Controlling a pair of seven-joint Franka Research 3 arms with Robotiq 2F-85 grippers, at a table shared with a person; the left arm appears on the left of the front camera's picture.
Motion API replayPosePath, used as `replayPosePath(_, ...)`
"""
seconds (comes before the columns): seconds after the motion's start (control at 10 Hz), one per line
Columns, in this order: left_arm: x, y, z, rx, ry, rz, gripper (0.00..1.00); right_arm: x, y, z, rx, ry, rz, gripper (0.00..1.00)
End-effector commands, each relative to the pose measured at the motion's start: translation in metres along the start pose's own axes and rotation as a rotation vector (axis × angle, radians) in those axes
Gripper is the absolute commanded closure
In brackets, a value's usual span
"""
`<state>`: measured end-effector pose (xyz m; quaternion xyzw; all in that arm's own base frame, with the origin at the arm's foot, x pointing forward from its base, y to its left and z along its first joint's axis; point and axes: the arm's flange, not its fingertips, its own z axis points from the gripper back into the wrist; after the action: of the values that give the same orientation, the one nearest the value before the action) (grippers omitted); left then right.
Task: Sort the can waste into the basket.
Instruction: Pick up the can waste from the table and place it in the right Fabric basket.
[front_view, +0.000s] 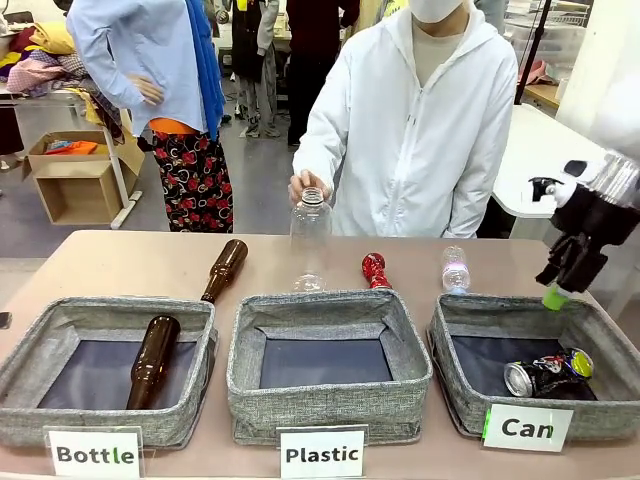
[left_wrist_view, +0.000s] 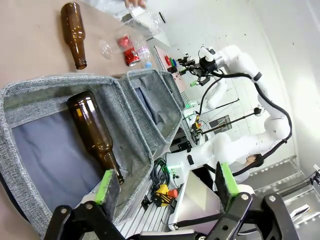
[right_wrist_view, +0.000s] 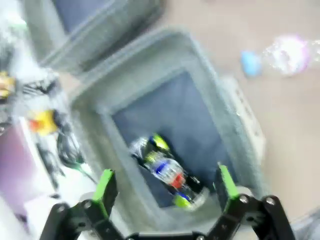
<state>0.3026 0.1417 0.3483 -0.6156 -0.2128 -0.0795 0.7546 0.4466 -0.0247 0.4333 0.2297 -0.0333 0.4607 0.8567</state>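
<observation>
**While the dark can (front_view: 547, 372) lies in the "Can" basket (front_view: 605, 325), the red can (front_view: 375, 270) lies outside it on the desk (front_view: 120, 260)**

The left hand (left_wrist_view: 166, 182) is held out nearly level, out of the front view; its green-padded fingers are spread wide with nothing between them. One brown bottle (front_view: 150, 362) lies inside the "Bottle" basket, neck toward the near side. A second brown bottle (front_view: 224, 270) lies on the desk just behind it.

In the middle sits the "Plastic" basket (front_view: 330, 400). Behind it a tall clear bottle (front_view: 309, 240) stands upright, and a person in a white jacket (front_view: 420, 130) has fingertips on its neck. The crushed red can is just to the right of this bottle, near the back rim of the middle basket. Farther right a small clear bottle (front_view: 455, 270) rests on the desk behind the "Can" basket.

The dark can, crushed and with silver ends, lies on its side on the dark lining near the front right of that basket. The right arm comes in from the right edge, and its right hand (front_view: 556, 295) is tilted down above the basket's far right corner. The right wrist view is blurred, yet the fingers show far apart and empty, with the can well below them.

Counted: three baskets, two brown bottles, two clear bottles, two cans.
</observation>
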Motion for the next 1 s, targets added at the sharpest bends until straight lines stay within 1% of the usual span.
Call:
replayPosePath(0.0, 0.0, -0.002, 0.001, -0.011, -0.01, 0.001, 0.0, 0.003, -0.032, 0.035, 0.352, -0.525, -0.446, 0.0)
replayPosePath(0.2, 0.0, -0.002, 0.001, -0.011, -0.01, 0.001, 0.0, -0.005, -0.052, 0.048, 0.58, -0.78, -0.667, 0.0)
replayPosePath(0.3, 0.0, -0.002, 0.001, -0.011, -0.01, 0.001, 0.0, -0.016, -0.063, 0.049, 0.678, -0.905, -0.725, 0.0)
replayPosePath(0.4, 0.0, -0.002, 0.001, -0.011, -0.01, 0.001, 0.0, -0.031, -0.072, 0.05, 0.769, -1.041, -0.742, 0.0)
replayPosePath(0.5, 0.0, -0.002, 0.001, -0.011, -0.01, 0.001, 0.0, -0.043, -0.077, 0.05, 0.785, -1.163, -0.811, 0.0)
replayPosePath(0.6, 0.0, -0.002, 0.001, -0.011, -0.01, 0.001, 0.0, -0.049, -0.081, 0.049, 0.757, -1.238, -0.869, 0.0)
replayPosePath(0.7, 0.0, -0.002, 0.001, -0.011, -0.01, 0.001, 0.0, -0.047, -0.083, 0.046, 0.675, -1.224, -0.902, 0.0)
replayPosePath(0.8, 0.0, -0.002, 0.001, -0.011, -0.01, 0.001, 0.0, -0.056, -0.087, 0.048, 0.654, -0.679, -0.627, 0.0)
replayPosePath(0.9, 0.0, -0.002, 0.001, -0.011, -0.01, 0.001, 0.0, -0.056, -0.087, 0.048, 0.654, -0.679, -0.627, 0.0)
